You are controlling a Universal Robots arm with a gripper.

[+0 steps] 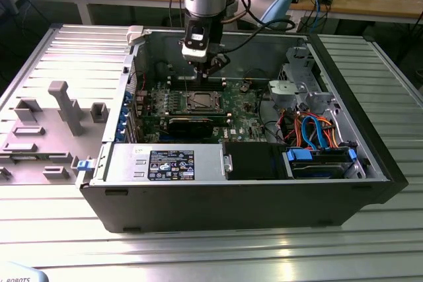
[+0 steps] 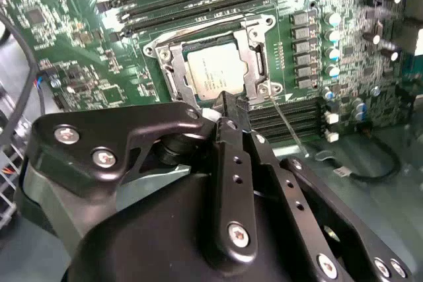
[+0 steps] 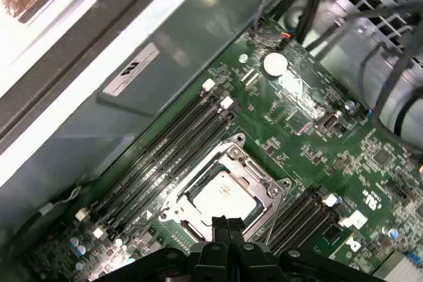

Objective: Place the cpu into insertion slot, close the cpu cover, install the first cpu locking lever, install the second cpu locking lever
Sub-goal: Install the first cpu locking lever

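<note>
Both fingers of the gripper are pressed together and grip nothing, their tips just beside the rim of the insertion slot. The cpu lies flat in that slot, near the middle of the green board, with the cpu cover apparently down around it. A thin wire lever juts from the slot's corner. It looks stiff, springy and slippery, so it is probably best pushed near its free end. The chip itself is light and fragile.

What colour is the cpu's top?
The cpu is silver-grey, best in the second wrist view.
</note>
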